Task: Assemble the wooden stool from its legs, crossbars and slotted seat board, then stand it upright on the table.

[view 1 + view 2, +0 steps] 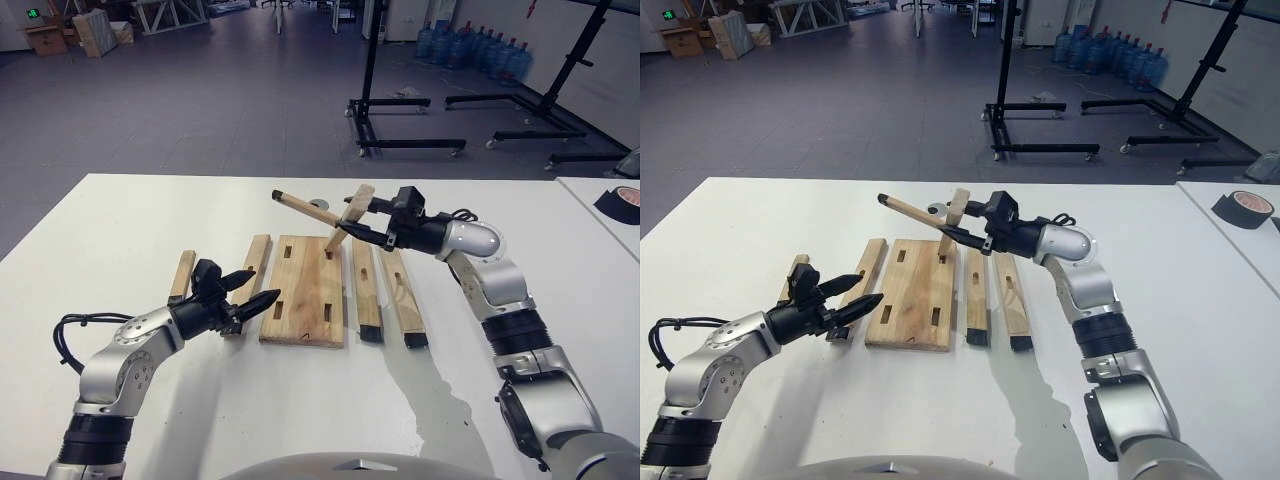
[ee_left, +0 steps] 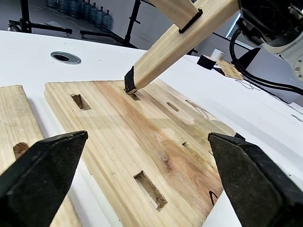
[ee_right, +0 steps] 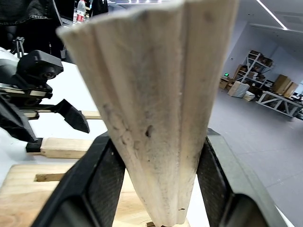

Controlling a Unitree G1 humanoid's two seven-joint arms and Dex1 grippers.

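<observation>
The slotted seat board (image 1: 302,290) lies flat on the white table (image 1: 130,230). My right gripper (image 1: 358,221) is shut on a wooden leg (image 1: 347,222) that carries a crossbar (image 1: 300,207) sticking out to the left. The leg tilts, and its dark lower tip (image 2: 130,87) rests at a far slot of the board. In the right wrist view the leg (image 3: 151,109) sits between both fingers (image 3: 94,184). My left gripper (image 1: 257,288) hovers open at the board's left edge, its fingers (image 2: 42,175) apart. Two loose legs (image 1: 366,290) (image 1: 402,295) lie right of the board.
A long piece (image 1: 253,268) and a shorter one (image 1: 182,275) lie left of the board. A round grommet (image 2: 65,57) sits in the table behind it. A black tape roll (image 1: 620,203) rests on the neighbouring table at the right. Black wheeled stands (image 1: 400,120) are on the floor beyond.
</observation>
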